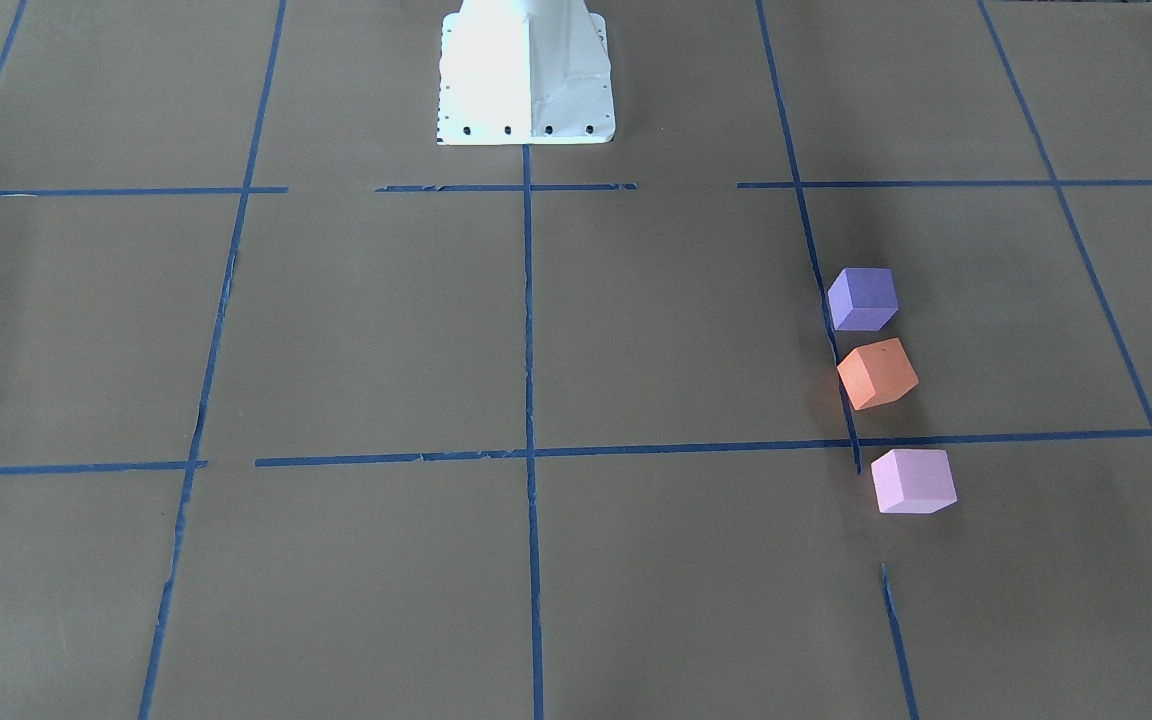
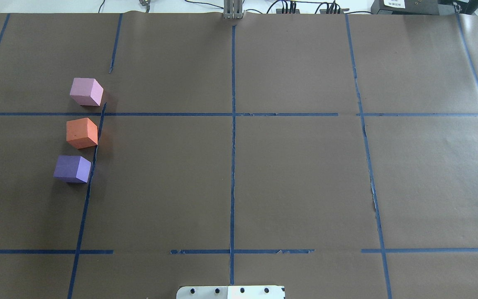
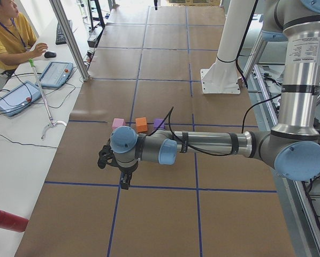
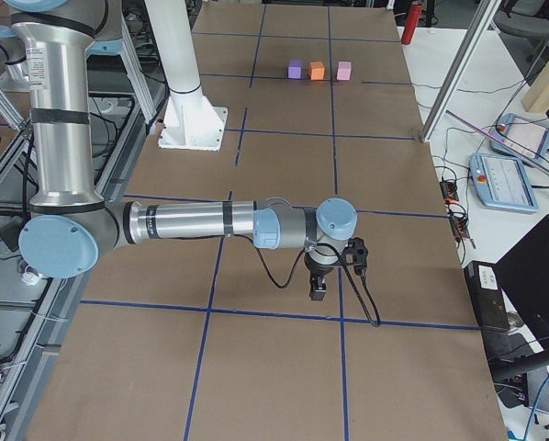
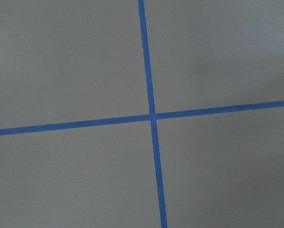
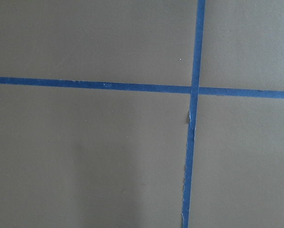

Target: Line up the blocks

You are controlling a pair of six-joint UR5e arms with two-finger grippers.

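**Q:** Where do the blocks lie?

**A:** The purple block point(image 2: 72, 168), orange block point(image 2: 81, 133) and pink block point(image 2: 86, 91) sit in a near-to-far row, apart, on the surface's point(image 2: 264, 187) left.

**Q:** Which hand is nearer?

**A:** The left hand point(image 3: 126, 181), with the row to its right. The right hand point(image 4: 318, 288) is well apart. Whether either is open or closed cannot be told.

You're working in a robotics lab. The tabletop point(image 2: 297, 187) is wrapped in brown paper and marked into squares with blue tape point(image 2: 232, 166). A white pedestal point(image 1: 526, 75) is bolted to it, and grey-and-blue jointed robot arms point(image 3: 203, 143) reach across. At the white side bench point(image 3: 21, 155), a person in a yellow shirt point(image 3: 7, 32) sits by teach pendants point(image 3: 55, 74), a mouse point(image 3: 50, 54) and trailing cables point(image 3: 10, 142). Aluminium frame posts point(image 3: 69, 37) stand along the edge.
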